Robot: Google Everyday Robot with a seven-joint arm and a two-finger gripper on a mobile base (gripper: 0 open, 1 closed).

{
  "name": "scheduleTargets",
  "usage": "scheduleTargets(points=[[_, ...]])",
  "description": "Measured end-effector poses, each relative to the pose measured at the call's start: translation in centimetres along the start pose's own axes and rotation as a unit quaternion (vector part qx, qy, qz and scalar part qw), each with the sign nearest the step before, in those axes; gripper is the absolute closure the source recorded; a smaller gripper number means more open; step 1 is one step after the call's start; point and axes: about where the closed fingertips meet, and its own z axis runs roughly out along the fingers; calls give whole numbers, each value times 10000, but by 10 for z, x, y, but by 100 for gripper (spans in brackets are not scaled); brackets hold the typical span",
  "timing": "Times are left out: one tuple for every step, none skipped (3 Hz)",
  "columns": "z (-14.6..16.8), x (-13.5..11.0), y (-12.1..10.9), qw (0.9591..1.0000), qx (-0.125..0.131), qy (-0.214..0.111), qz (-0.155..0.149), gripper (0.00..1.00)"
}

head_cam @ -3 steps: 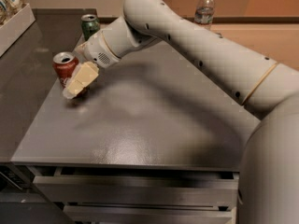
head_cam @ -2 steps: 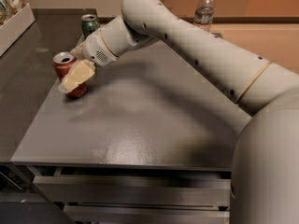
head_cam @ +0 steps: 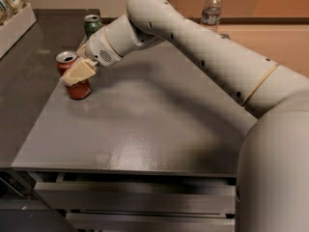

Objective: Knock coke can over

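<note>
The red coke can (head_cam: 76, 86) with a silver top stands on the grey table (head_cam: 145, 124) near its left side, leaning slightly to the left at the top. My gripper (head_cam: 77, 72) reaches in from the upper right, and its cream-coloured fingertip (head_cam: 79, 71) lies across the front of the can at mid height, touching it. The gripper hides the middle of the can.
A green can (head_cam: 92, 25) stands behind the coke can, next to my wrist. A clear water bottle (head_cam: 211, 7) stands on the far counter at the back right. A white box (head_cam: 14, 25) with packets sits at the far left. My arm spans the table's right half.
The gripper has moved left, up against the coke can. The can still stands as it did before.
</note>
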Motion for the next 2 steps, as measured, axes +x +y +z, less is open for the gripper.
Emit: scheduleTargets(points=[[-18,-4,6,9998,74,97,-180,88],[-46,-2,18,9975,200,529,-431,100]])
